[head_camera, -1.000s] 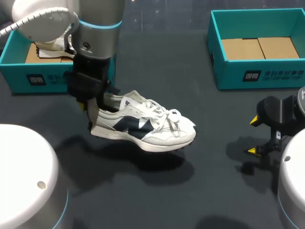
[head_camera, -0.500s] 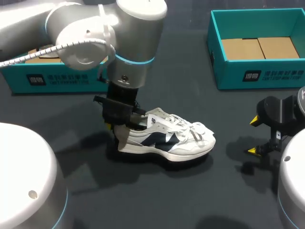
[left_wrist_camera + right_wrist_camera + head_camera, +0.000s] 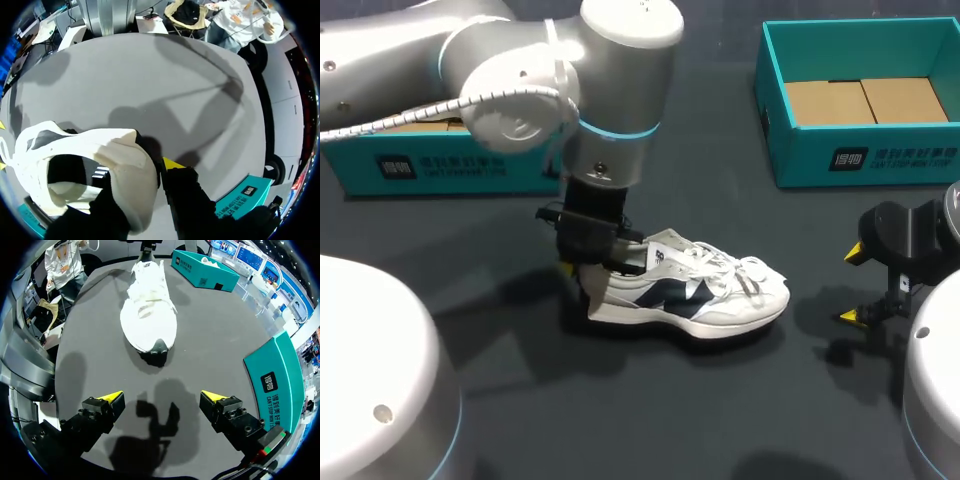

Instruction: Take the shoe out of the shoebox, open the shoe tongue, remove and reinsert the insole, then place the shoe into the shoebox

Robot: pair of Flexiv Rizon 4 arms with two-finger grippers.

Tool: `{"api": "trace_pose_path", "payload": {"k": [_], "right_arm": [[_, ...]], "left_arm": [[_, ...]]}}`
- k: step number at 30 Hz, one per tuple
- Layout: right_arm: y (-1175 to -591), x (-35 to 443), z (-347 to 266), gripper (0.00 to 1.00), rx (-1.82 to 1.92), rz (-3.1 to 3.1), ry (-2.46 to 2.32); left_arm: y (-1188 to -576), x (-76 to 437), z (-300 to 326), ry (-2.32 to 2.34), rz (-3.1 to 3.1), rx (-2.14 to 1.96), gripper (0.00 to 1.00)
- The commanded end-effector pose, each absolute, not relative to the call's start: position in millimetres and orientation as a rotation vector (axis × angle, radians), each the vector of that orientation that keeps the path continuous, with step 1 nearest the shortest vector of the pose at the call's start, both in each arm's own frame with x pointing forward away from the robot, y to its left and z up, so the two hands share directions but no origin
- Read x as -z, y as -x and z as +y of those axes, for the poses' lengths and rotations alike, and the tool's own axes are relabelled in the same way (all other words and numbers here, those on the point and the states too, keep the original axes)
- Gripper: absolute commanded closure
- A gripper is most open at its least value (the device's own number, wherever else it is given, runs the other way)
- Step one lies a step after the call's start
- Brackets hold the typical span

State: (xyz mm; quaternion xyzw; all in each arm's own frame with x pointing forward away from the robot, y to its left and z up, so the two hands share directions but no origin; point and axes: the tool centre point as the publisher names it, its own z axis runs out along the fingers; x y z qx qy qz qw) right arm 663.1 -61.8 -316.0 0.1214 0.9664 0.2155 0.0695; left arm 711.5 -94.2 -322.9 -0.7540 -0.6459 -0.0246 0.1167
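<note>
The left gripper (image 3: 144,169) is clamped on the heel of the white and navy shoe (image 3: 692,296). One finger (image 3: 182,197) runs down the outside of the heel back and the other sits inside the opening. Above it the left arm (image 3: 520,90) comes in from the left, crosses over the teal shoebox (image 3: 430,168) and bends down, its wrist nearly upright over the heel. The shoe is held sole down a little above the dark table (image 3: 720,420), out of the shoebox, toe towards the right gripper (image 3: 853,284). That gripper hangs low at the table's right side, fingers spread wide, holding nothing. A second teal box (image 3: 820,160) stands farther back on the right.
</note>
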Motion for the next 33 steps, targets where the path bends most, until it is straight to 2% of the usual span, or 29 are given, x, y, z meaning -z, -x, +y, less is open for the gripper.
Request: {"api": "trace_pose_path", "payload": {"k": [1, 33], "right_arm": [[-661.0, 315.5, -61.6, 0.0, -0.644, 2.907, -0.366], [-661.0, 315.5, -61.6, 0.0, -0.644, 2.907, -0.366]], "left_arm": [[-712.5, 340.7, -107.0, 2.207, -1.894, 0.105, 1.0], [-704.3, 384.3, -123.9, 2.209, -1.968, 0.187, 1.0]]}}
